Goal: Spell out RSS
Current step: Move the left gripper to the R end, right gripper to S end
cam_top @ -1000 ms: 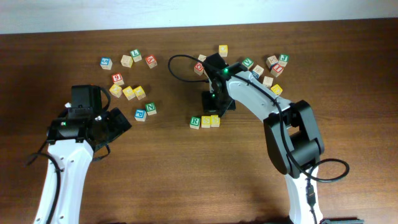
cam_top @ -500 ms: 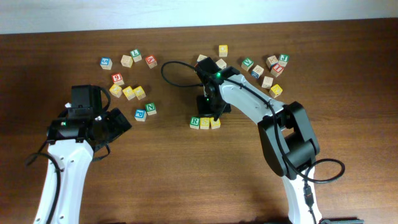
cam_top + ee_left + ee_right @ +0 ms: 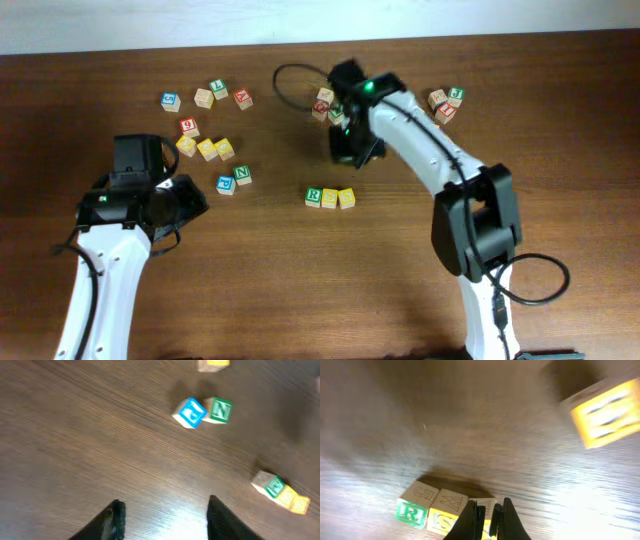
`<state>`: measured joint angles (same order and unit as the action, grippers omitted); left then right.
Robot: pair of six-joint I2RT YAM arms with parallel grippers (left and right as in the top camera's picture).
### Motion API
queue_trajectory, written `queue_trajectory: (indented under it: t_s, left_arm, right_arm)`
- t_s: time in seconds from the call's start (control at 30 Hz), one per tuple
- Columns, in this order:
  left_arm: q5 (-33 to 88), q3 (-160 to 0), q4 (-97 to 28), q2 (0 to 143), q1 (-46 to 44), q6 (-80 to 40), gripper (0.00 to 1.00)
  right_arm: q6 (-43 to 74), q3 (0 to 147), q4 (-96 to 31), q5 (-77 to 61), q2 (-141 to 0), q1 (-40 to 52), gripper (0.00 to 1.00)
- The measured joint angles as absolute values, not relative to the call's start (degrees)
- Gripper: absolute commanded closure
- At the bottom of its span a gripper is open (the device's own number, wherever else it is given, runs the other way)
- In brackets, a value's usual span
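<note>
Since green R cube (image 3: 314, 196), middle yellow cube (image 3: 330, 197) and end yellow cube (image 3: 346, 197) sit touching in one row mid-desk (image 3: 300, 290), placing step looks finished. Right end effector (image 3: 487, 512) pressed together, pinching nothing, near row but apart from it. Left end effector (image 3: 165, 517) spread, empty, over bare wood short of blue cube (image 3: 190, 412) and green N cube (image 3: 219, 410). Next move, likely: arms stay clear of row, no nudging. Middle yellow letter reads as S.

Table (image 3: 300, 280) dark wood, grained, slight sheen; RSS cubes (image 3: 330, 197) pale wood, painted faces; arm shells (image 3: 420, 150) glossy plastic
</note>
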<state>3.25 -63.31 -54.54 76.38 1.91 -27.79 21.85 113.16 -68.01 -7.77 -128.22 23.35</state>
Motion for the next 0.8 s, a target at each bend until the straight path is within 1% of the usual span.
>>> queue_trajectory:
  t_s: [0.03, 0.07, 0.17, 0.23, 0.37, 0.5, 0.63, 0.8]
  left_arm:
    - [3.77, -63.29, -54.19, 76.38, 1.54, -27.29, 0.95]
    - [4.27, -63.29, -53.65, 76.40, 1.10, -26.76, 1.00]
    - [5.23, -63.24, -49.95, 77.01, -2.00, -25.78, 1.00]
    - [6.04, -63.24, -46.85, 78.83, -4.01, -25.43, 1.00]
    - [12.01, -63.16, -36.42, 85.65, -9.10, -21.74, 1.00]
    - [14.68, -63.05, -29.76, 90.56, -13.06, -19.59, 1.00]
    - [15.35, -63.05, -26.96, 94.32, -16.10, -18.68, 1.00]
    - [14.98, -63.05, -26.17, 100.64, -19.29, -18.09, 1.00]
  right_arm:
    - [21.85, 114.80, -69.76, -7.75, -128.22, 22.59, 0.96]
    - [21.87, 116.36, -71.92, -7.75, -128.22, 21.85, 0.96]
    - [21.85, 119.81, -78.59, -7.77, -128.22, 18.94, 0.96]
    - [21.85, 120.20, -80.75, -7.75, -128.22, 17.30, 0.96]
    - [21.76, 120.22, -85.32, -7.31, -127.68, 14.48, 0.96]
    - [21.58, 120.11, -91.37, -3.14, -123.52, 13.65, 0.96]
    - [21.19, 118.32, -91.24, -0.64, -119.02, 13.69, 0.96]
    - [19.92, 108.03, -83.48, -3.95, -118.32, 13.69, 0.96]
